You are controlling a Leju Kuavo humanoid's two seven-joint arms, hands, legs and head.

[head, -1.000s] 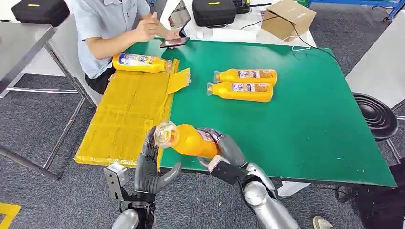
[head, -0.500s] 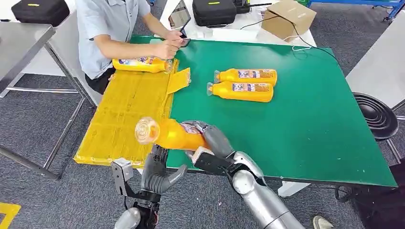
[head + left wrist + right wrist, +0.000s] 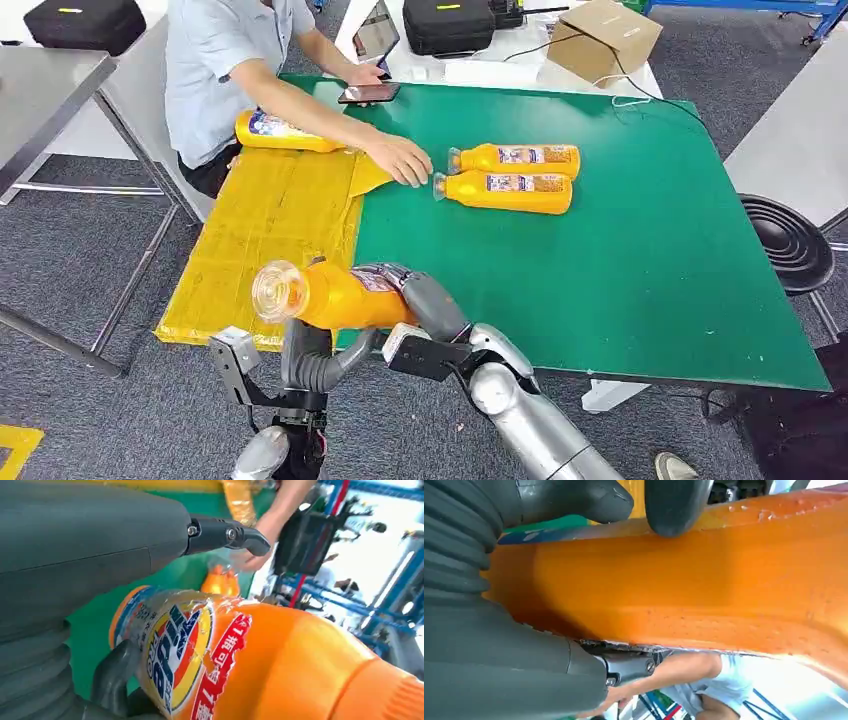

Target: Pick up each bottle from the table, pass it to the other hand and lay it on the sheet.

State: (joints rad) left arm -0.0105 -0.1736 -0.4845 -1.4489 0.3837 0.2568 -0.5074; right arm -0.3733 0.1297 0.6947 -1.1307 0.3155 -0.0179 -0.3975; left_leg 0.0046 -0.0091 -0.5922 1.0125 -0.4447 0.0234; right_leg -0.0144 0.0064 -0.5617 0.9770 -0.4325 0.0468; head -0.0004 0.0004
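My right hand (image 3: 428,306) grips an orange bottle (image 3: 335,296) by its labelled body and holds it level above the table's front edge, cap end toward the left. Close up, the bottle (image 3: 684,590) lies across that hand's fingers (image 3: 674,505). My left hand (image 3: 308,354) stands just under the bottle with fingers up and thumb out; the bottle's label (image 3: 185,645) sits between its thumb (image 3: 225,532) and a dark finger (image 3: 112,677), and the thumb is clear of it. Two more bottles (image 3: 515,160) (image 3: 505,191) lie on the green table (image 3: 620,260). A further bottle (image 3: 285,132) lies on the yellow sheet (image 3: 260,230).
A person sits at the far left corner, one hand (image 3: 400,160) reaching onto the table beside the two bottles' caps. A phone (image 3: 368,92) lies near the back edge. A black stool (image 3: 790,240) stands to the right, a cardboard box (image 3: 605,38) behind.
My right hand has carried the bottle left and nearer, over the front edge, with my left hand staying under it. The person's hand moved from the phone to beside the two bottles.
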